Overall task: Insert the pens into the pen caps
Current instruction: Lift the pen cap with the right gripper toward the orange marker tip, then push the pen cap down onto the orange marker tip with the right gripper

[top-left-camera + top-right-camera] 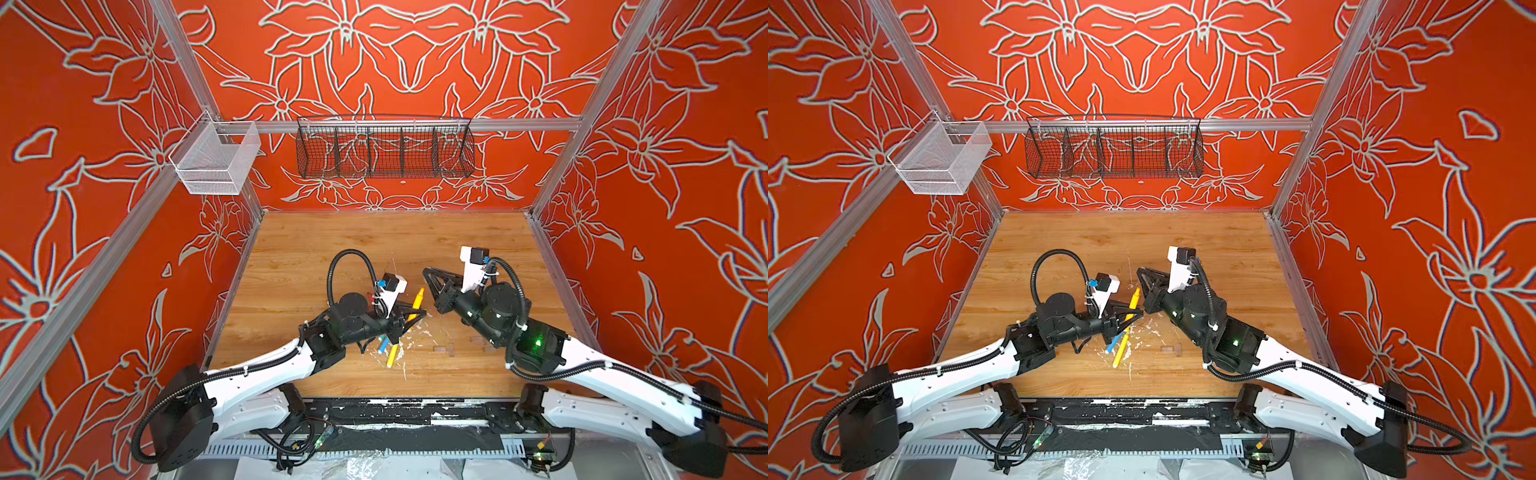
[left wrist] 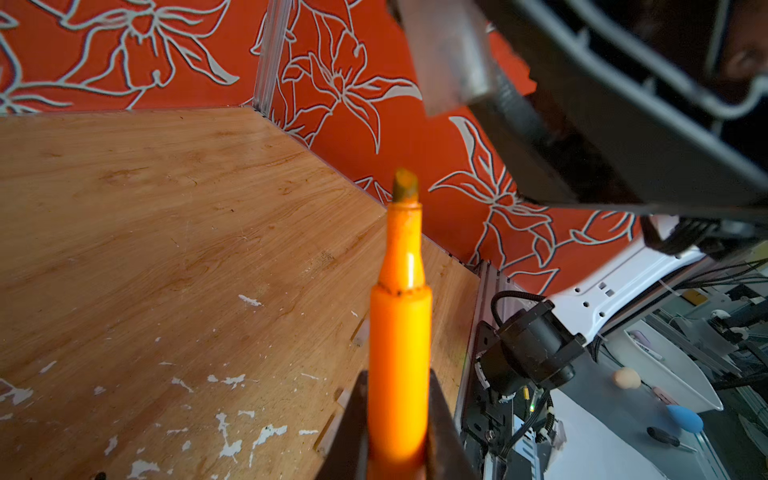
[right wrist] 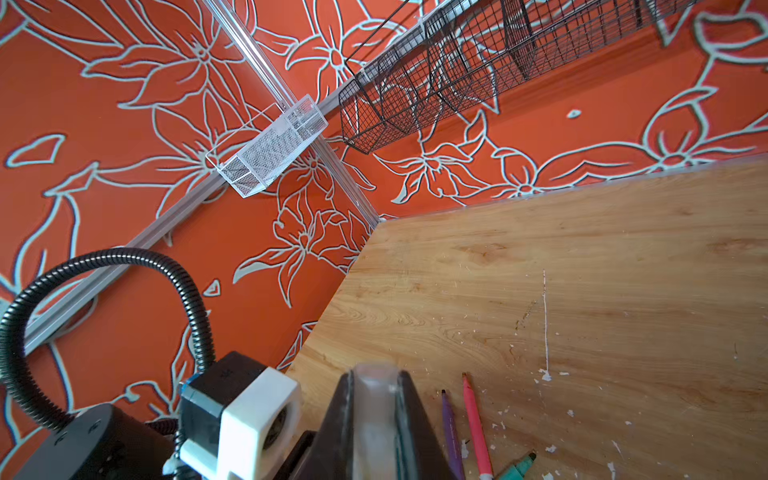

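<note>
Both clamped: left jaws on orange pen (image 2: pixel 399 353), right jaws on blurred clear cap (image 3: pixel 374 411).

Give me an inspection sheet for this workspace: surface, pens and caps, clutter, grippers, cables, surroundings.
Surface: wooden tabletop, scuffed towards the front.
Job's things: orange pen and clear cap are held, not yet joined. The yellow pen, blue pen, purple pen, pink pen, green pen and four loose caps lie on the table.
Clutter: white flecks are scattered near the pens.
Grippers: left gripper is shut on the orange pen. The right gripper is shut on the clear cap.
Cables: black conduit loops above each wrist, and loose wires hang below the front edge.
Surroundings: black wire basket and white mesh basket on rails, with floral walls behind.
</note>
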